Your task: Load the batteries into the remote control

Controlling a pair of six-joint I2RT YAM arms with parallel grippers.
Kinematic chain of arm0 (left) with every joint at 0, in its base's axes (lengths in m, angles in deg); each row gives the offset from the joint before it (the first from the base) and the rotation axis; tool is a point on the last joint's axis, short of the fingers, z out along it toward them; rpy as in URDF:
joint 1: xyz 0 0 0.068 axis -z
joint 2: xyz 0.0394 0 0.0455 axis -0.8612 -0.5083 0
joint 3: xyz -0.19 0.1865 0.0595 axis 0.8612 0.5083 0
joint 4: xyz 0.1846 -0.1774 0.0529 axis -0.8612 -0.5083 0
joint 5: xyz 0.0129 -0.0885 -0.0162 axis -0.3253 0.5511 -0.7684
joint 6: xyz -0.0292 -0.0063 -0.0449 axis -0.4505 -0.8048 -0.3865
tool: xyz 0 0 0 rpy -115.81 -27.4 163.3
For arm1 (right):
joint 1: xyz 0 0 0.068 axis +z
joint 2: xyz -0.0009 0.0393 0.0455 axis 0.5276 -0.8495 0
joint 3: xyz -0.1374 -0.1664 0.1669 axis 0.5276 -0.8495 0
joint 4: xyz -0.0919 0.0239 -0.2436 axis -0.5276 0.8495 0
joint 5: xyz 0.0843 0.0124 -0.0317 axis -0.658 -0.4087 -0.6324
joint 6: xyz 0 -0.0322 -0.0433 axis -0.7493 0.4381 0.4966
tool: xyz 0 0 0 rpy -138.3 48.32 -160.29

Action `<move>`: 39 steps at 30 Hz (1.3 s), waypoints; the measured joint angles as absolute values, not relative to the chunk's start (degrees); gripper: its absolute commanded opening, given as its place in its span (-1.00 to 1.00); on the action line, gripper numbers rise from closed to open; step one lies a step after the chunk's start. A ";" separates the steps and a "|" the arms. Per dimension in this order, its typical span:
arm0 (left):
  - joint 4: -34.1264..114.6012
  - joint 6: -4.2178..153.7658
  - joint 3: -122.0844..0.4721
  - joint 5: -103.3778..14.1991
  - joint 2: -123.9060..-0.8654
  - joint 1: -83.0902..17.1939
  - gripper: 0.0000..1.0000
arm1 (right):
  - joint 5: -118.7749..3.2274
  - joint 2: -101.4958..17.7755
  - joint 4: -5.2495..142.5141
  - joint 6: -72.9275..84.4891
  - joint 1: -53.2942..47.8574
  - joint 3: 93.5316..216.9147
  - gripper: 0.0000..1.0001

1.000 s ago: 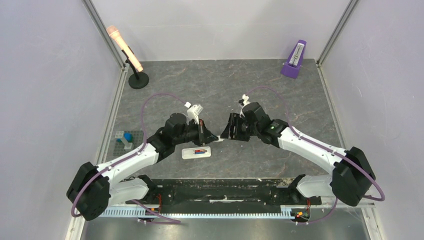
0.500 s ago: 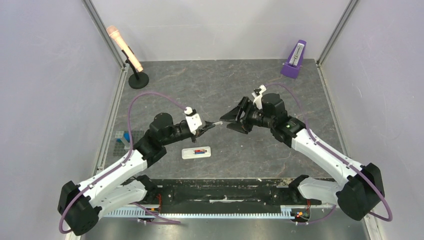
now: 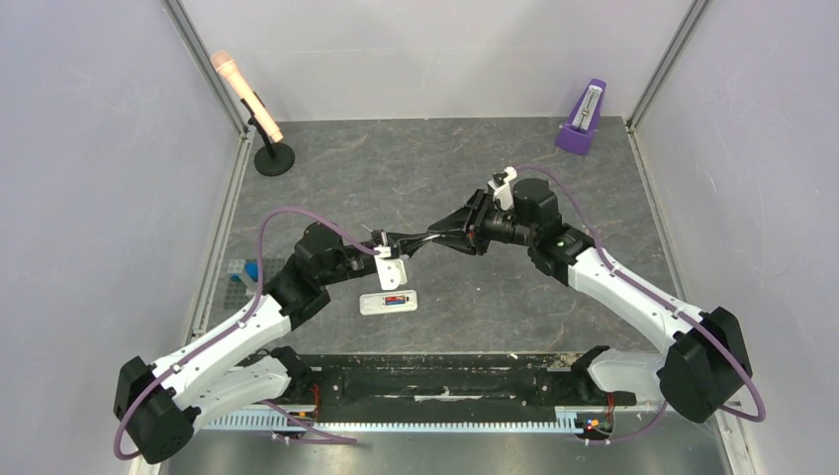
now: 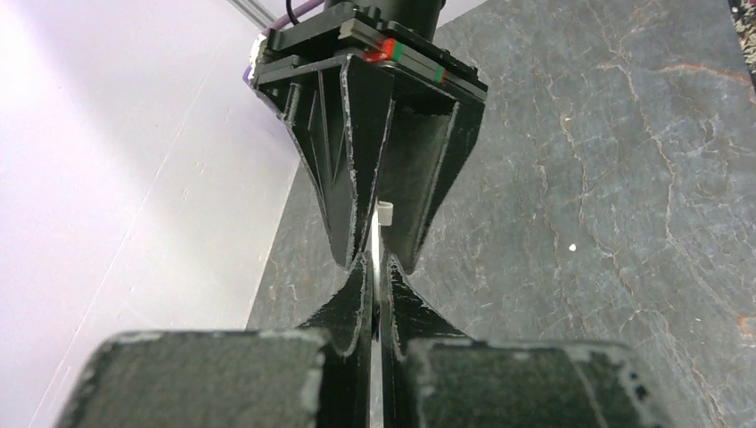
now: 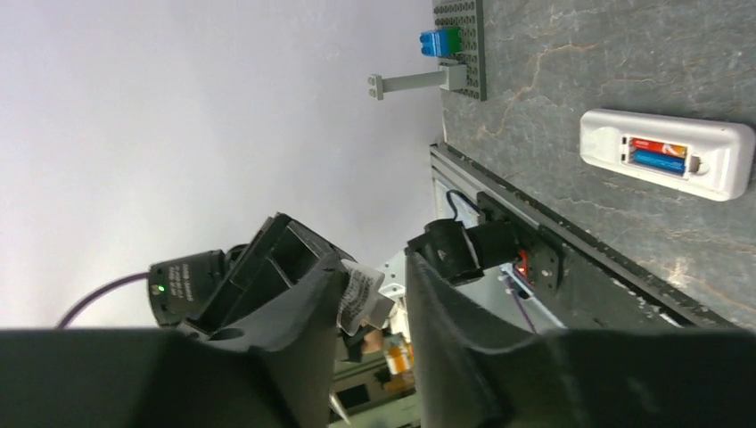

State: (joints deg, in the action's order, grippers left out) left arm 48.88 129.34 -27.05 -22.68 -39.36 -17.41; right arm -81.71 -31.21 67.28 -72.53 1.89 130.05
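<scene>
The white remote control (image 3: 374,305) lies bay-up on the table near the front, also in the right wrist view (image 5: 713,160). The red-orange battery (image 5: 660,147) and the blue battery (image 5: 661,161) sit side by side in its open bay. Both grippers meet tip to tip in the air behind the remote. My left gripper (image 3: 406,243) (image 4: 376,272) is shut on a thin white plate (image 4: 384,214), seen edge-on. My right gripper (image 3: 427,238) (image 5: 376,260) is open, its fingers (image 4: 352,205) on either side of the plate's far end.
A microphone on a round stand (image 3: 259,114) is at the back left. A purple metronome (image 3: 584,117) is at the back right. A grey studded plate with a blue brick (image 3: 244,274) lies at the left edge. A black rail (image 3: 435,376) runs along the front.
The left gripper raised the white plate higher and turned its wrist. The right gripper swung up, then moved left until its open fingers came around the plate's end.
</scene>
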 measured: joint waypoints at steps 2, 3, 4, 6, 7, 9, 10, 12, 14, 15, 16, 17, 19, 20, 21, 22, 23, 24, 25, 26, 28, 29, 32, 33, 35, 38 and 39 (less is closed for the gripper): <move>48.85 130.21 -27.05 -22.72 -39.73 -17.30 -0.96 | -81.62 -31.48 66.65 -73.66 1.87 130.05 -0.63; 48.85 130.49 -27.05 -22.72 -39.84 -17.30 -0.93 | -81.51 -31.48 66.36 -74.10 1.83 130.05 -0.72; 48.90 130.67 -27.05 -22.74 -39.86 -17.30 -0.87 | -81.36 -31.48 66.15 -74.84 1.76 130.00 -0.81; 49.18 130.87 -27.05 -22.81 -39.82 -17.30 -0.71 | -81.14 -31.48 65.05 -76.55 1.65 129.72 -0.97; 49.36 130.87 -27.05 -22.94 -39.82 -17.25 -0.54 | -81.09 -31.48 64.59 -77.53 1.61 129.43 -1.00; 49.44 130.67 -27.05 -23.35 -39.84 -17.23 -0.25 | -80.94 -31.48 62.93 -79.50 1.54 128.49 -1.00; 49.38 130.25 -27.05 -23.66 -39.86 -17.19 -0.07 | -80.92 -31.48 62.04 -80.29 1.56 128.06 -1.00; 49.44 127.96 -27.05 -24.53 -40.08 -17.19 0.49 | -80.87 -31.39 60.29 -81.31 1.58 127.18 -1.00; 49.71 123.96 -27.23 -25.89 -40.32 -17.21 0.52 | -80.66 -31.10 58.34 -82.34 1.67 125.89 -1.00; 49.84 121.40 -27.27 -26.55 -40.37 -17.21 0.53 | -80.55 -30.93 57.62 -82.86 1.69 125.17 -1.00; 50.01 118.25 -27.29 -27.33 -40.39 -17.21 0.53 | -80.20 -30.75 56.84 -83.28 1.74 124.43 -1.00; 50.21 115.54 -27.29 -27.92 -40.37 -17.19 0.54 | -79.85 -30.58 55.90 -83.63 1.74 123.60 -1.00; 50.71 107.17 -27.29 -30.26 -40.12 -17.19 0.55 | -79.32 -30.47 54.34 -84.11 1.74 122.48 -1.00; 50.69 103.28 -27.29 -31.29 -39.82 -17.19 0.56 | -78.71 -30.40 53.14 -84.24 1.74 121.78 -1.00; 50.60 98.80 -27.27 -32.86 -39.38 -17.21 0.57 | -78.45 -30.36 52.25 -84.26 1.74 121.30 -1.00; 50.47 93.80 -27.27 -34.52 -38.84 -17.21 0.57 | -78.01 -30.30 51.52 -84.07 1.74 120.91 -1.00; 50.17 88.94 -27.27 -36.23 -38.22 -17.21 0.57 | -77.33 -30.25 50.89 -83.59 1.74 120.65 -1.00; 49.62 85.18 -27.27 -37.54 -37.63 -17.21 0.58 | -76.87 -30.21 50.19 -83.04 1.69 120.49 -1.00; 48.61 81.05 -27.27 -38.87 -36.87 -17.21 0.58 | -76.37 -30.16 49.19 -82.30 1.65 120.43 -1.00; 47.50 77.18 -27.29 -39.77 -36.17 -17.21 0.59 | -75.87 -30.10 48.44 -81.53 1.61 120.41 -1.00; 45.20 68.59 -27.38 -41.52 -34.88 -17.21 0.59 | -74.65 -29.57 47.26 -78.97 1.54 120.43 -1.00; 44.42 64.86 -27.47 -42.44 -34.51 -17.21 0.59 | -74.12 -29.09 46.78 -77.36 1.50 120.43 -1.00; 43.00 53.12 -27.71 -44.88 -34.09 -17.21 0.52 | -72.77 -27.87 45.34 -72.83 1.39 120.45 -1.00; 42.87 48.66 -27.71 -45.43 -34.16 -17.21 0.48 | -72.44 -27.45 44.73 -71.24 1.37 120.45 -1.00; 43.52 41.14 -27.64 -45.78 -34.75 -17.21 0.40 | -72.00 -26.60 43.42 -68.53 1.37 120.45 -1.00; 50.21 29.12 -26.48 -45.26 -37.50 -17.21 0.18 | -71.61 -25.22 40.46 -65.97 1.37 120.34 -1.00; 53.55 25.54 -25.72 -44.95 -38.92 -17.21 0.10 | -71.56 -24.63 39.26 -65.42 1.37 120.17 -1.00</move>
